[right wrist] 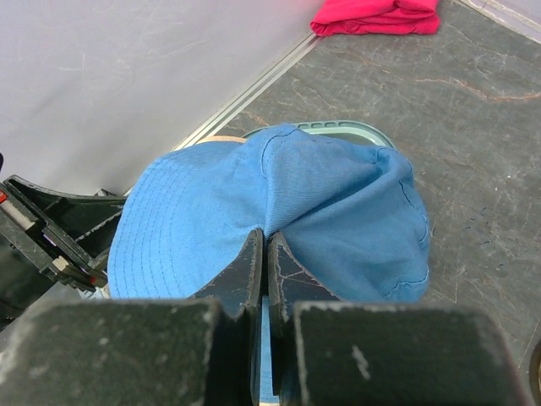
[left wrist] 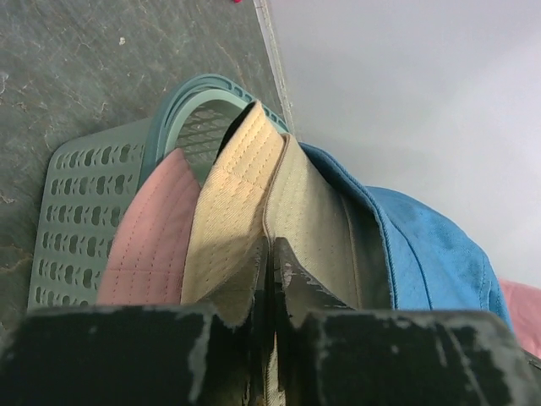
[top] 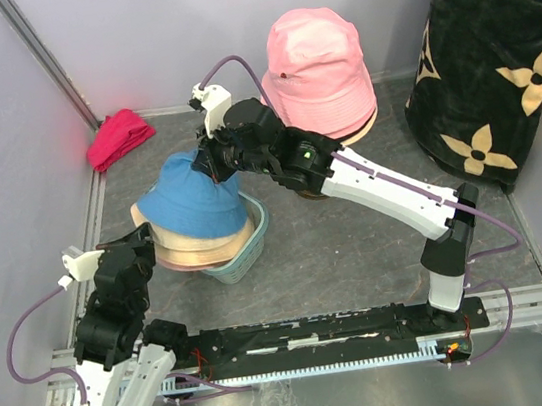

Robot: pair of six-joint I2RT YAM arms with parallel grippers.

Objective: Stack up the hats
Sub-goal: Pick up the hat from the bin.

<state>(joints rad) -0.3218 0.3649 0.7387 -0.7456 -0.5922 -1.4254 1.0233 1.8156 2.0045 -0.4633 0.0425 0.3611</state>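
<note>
Top external view puts the blue hat [top: 193,202] at about 9 o'clock from the table's middle. It sits on a beige hat [top: 198,256] over a teal basket [top: 246,257], and a pink hat [top: 318,70] stands well apart at 12 o'clock. The right gripper [right wrist: 265,245] has its fingers pressed together on a puckered fold of the blue crown. The left gripper [left wrist: 270,254] is likewise closed, on the edge of the beige brim. These hats look light, soft and floppy. A pinch at the crown should lift one, but it will likely sag and drag, while the stitched brim seems the firmer hold. Layers cling, so a deep pinch may catch two hats. In the left wrist view a pink brim [left wrist: 148,241] lies under the beige one, with the rest of it cut off. The basket's inside is hidden, as is whatever props up the far pink hat, and no black hat can be made out.
</note>
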